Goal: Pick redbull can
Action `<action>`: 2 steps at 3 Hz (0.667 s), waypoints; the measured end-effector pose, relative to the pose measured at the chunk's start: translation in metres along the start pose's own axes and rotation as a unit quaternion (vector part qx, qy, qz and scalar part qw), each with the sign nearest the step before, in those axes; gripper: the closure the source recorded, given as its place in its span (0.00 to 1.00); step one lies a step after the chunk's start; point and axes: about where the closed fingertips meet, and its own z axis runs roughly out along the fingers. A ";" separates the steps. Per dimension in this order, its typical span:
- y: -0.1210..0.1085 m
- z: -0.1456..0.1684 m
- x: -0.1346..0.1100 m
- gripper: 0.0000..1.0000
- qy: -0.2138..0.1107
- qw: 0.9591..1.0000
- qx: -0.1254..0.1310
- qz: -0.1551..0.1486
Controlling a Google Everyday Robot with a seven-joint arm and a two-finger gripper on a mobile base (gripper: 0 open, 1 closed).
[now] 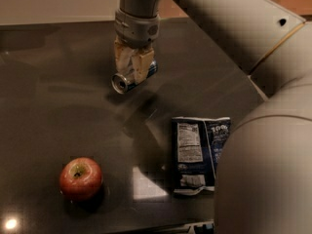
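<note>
Camera view: over the dark table [48, 106], your gripper [132, 71] pinches the redbull can [120, 83] across its slim middle; expect light, slippery metal that dents if squeezed hard.

Dark glossy tabletop [53, 91]. Lying on it: round red apple [81, 178], front left, stem end up; flat dark blue crinkled chip bag [197, 155], front right, printed label upward, well apart from the apple. Tan two-finger gripper [130, 72] above the far middle, clamped on a slim silver-blue redbull can [120, 83].
</note>
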 end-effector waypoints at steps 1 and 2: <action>-0.003 -0.031 -0.004 1.00 -0.018 0.999 0.035 0.020; 0.001 -0.057 -0.011 1.00 -0.029 0.997 0.061 0.028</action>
